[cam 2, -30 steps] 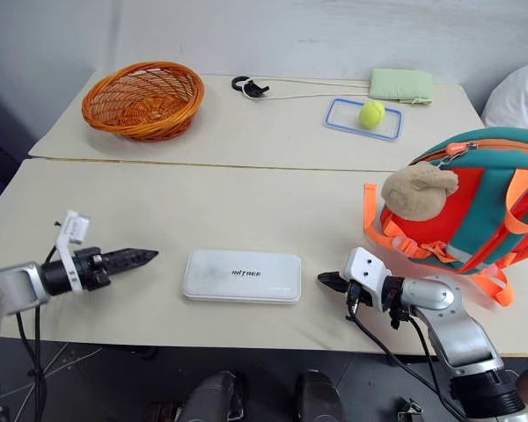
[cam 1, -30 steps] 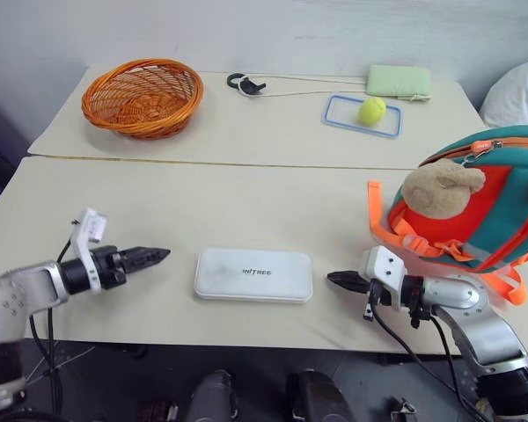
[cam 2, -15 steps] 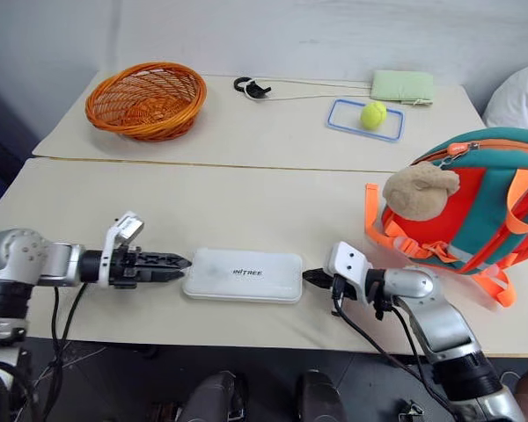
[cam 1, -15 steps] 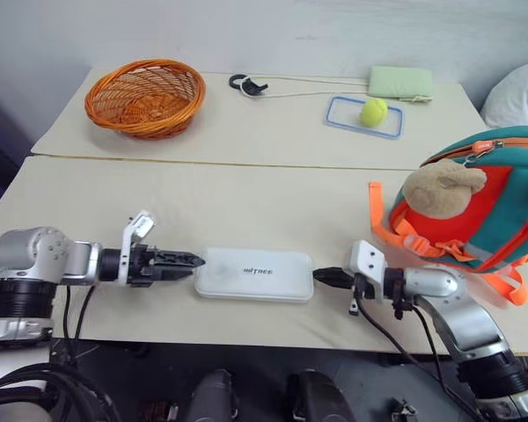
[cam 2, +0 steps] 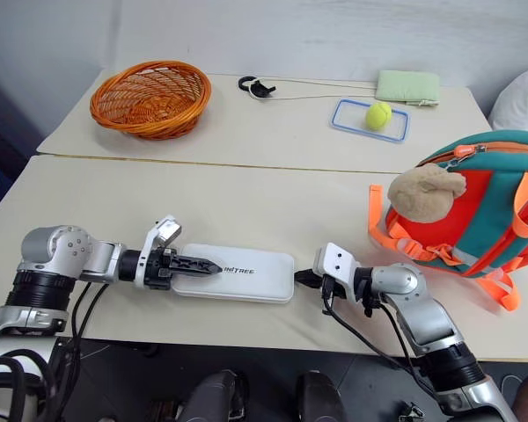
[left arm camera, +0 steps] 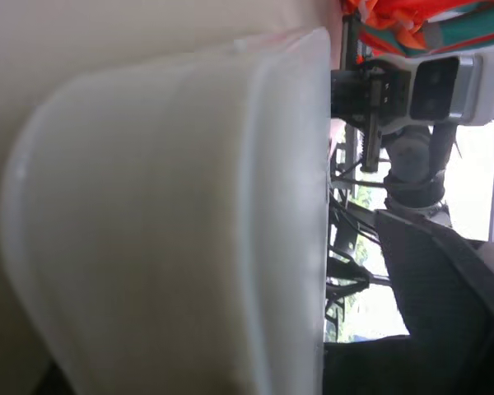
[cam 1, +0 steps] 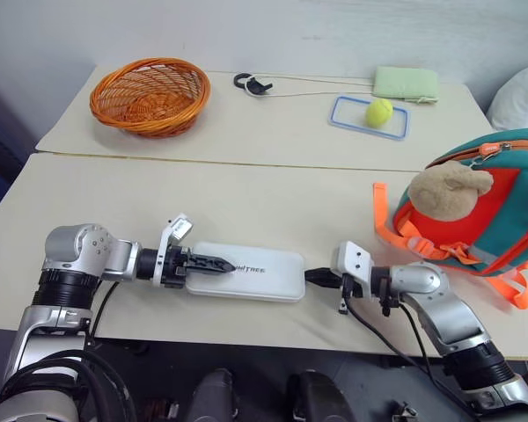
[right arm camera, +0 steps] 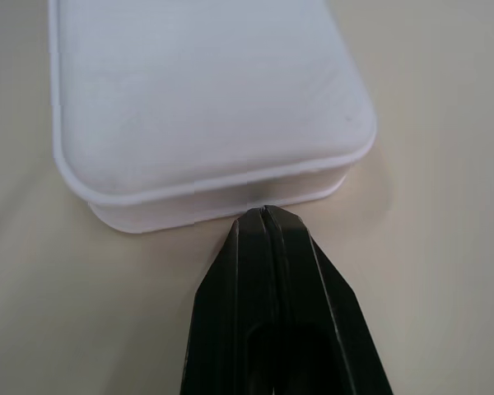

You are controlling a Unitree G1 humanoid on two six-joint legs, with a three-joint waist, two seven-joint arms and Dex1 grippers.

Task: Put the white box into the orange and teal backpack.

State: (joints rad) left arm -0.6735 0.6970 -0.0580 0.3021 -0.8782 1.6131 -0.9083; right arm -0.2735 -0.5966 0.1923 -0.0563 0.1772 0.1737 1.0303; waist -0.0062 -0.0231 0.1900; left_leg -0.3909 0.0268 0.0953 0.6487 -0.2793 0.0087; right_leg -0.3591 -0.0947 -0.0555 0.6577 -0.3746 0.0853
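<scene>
Across the pale surface (cam 1: 273, 198), biggest thing first: the orange and teal backpack (cam 1: 502, 211) stands at the right edge, orange front facing in, with a tan plush toy (cam 1: 447, 188) hanging on it and orange straps spilling down onto the top. Well apart from it, the white box (cam 1: 251, 271) lies flat near the front edge, dark lettering up, so it's not in the bag yet.

Left tool (cam 1: 218, 262) comes in from the left and its black fingers reach over the box's left end, upper finger lying on the lid. Whether it's actually clamped on the case or just sitting there part open, I can't tell.

Right tool (right arm camera: 266, 216) has its two fingers pressed tight together, holding nothing, with the tip right up against the box's right short edge.

At the back: an orange wicker basket (cam 1: 150, 94) on the left, a pale green pad (cam 1: 406, 83) on the right, a clear blue-rimmed tray (cam 1: 369, 116) with a yellow-green ball (cam 1: 378, 111) in it, and a small black hook (cam 1: 252, 84) on a white cord.
</scene>
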